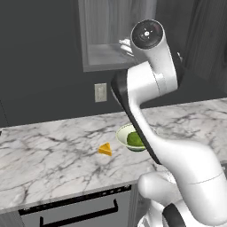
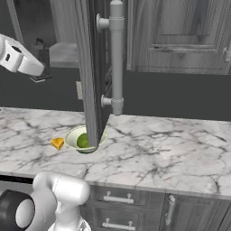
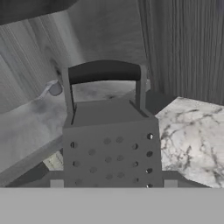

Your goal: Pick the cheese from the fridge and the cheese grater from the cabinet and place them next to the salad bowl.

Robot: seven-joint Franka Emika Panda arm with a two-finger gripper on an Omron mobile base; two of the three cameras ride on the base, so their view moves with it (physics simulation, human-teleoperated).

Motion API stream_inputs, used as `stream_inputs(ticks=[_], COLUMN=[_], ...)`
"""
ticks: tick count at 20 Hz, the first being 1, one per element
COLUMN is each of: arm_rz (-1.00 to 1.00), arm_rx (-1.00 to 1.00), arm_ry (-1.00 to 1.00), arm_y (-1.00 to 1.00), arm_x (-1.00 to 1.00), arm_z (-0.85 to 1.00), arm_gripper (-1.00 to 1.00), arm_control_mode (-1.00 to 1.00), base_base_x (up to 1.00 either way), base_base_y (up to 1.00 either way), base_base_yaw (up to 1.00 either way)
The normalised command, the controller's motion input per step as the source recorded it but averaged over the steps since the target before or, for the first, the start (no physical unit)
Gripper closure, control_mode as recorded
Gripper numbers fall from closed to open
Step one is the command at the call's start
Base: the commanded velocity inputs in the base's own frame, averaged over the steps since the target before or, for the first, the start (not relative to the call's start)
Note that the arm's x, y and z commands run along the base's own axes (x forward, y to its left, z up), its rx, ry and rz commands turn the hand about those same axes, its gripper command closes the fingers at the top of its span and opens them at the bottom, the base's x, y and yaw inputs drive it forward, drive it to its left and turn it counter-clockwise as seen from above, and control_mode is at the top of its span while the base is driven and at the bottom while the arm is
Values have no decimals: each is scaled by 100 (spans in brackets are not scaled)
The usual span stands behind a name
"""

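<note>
The grey box cheese grater [image 3: 111, 144] with its dark handle fills the hand view, upright between the fingers of my gripper [image 3: 113, 183], which is shut on it at the front of the open cabinet [image 1: 101, 55]. In the right base view the gripper [image 2: 43, 61] hangs at the cabinet mouth. On the counter the yellow-orange cheese [image 1: 105, 149] [image 2: 57, 143] lies just left of the salad bowl [image 1: 123, 135] [image 2: 72, 135], close but apart. My arm hides part of the bowl. The fridge is out of view.
The open cabinet door [image 2: 89, 67] with its long handle [image 2: 116, 58] juts out over the bowl. A small rounded grey object [image 3: 54, 89] sits on the cabinet shelf. Marble counter [image 2: 158, 149] stretches right; drawers [image 2: 118, 198] run below it.
</note>
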Motion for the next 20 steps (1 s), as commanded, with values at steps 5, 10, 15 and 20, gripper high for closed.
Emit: stream_inputs(ticks=[5,10,15,20], arm_rz=[0,0,0,0], arm_rx=[-10,-17,-19,-15], arm_ry=[0,0,10,16], arm_y=[24,21,13,10], arm_x=[-46,-46,-24,-7], arm_z=[-33,-49,-61,-66], arm_gripper=[100,100,100,100], arm_control_mode=[-100,-100,-100,-100], base_base_x=[0,0,0,0], base_base_y=[0,0,0,0], base_base_yaw=[0,0,0,0])
